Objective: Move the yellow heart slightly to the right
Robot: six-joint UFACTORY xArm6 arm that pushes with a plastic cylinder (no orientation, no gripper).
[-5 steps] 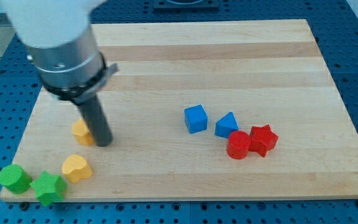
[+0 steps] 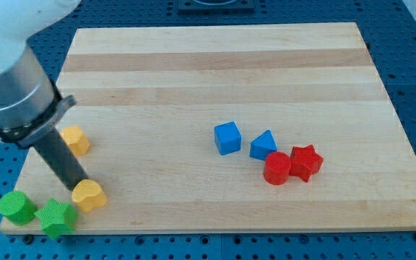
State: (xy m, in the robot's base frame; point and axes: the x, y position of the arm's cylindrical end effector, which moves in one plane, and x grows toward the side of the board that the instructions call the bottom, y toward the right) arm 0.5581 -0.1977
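The yellow heart (image 2: pixel 89 195) lies near the board's bottom left corner. My tip (image 2: pixel 76 189) sits at the heart's upper left edge, touching or almost touching it. The dark rod slants up to the view's left into the arm's grey collar (image 2: pixel 16 94). A second yellow block (image 2: pixel 74 140), hexagonal, lies above the heart, just right of the rod.
A green cylinder (image 2: pixel 16 208) and a green star (image 2: pixel 56 217) lie left of the heart at the wooden board's (image 2: pixel 215 65) bottom left edge. A blue cube (image 2: pixel 227 137), a blue triangular block (image 2: pixel 263 145), a red cylinder (image 2: pixel 276 169) and a red star (image 2: pixel 305 162) cluster right of centre.
My tip has moved down and to the left, from beside the upper yellow block to the heart's upper left edge. The upper yellow block now sits slightly higher and further left.
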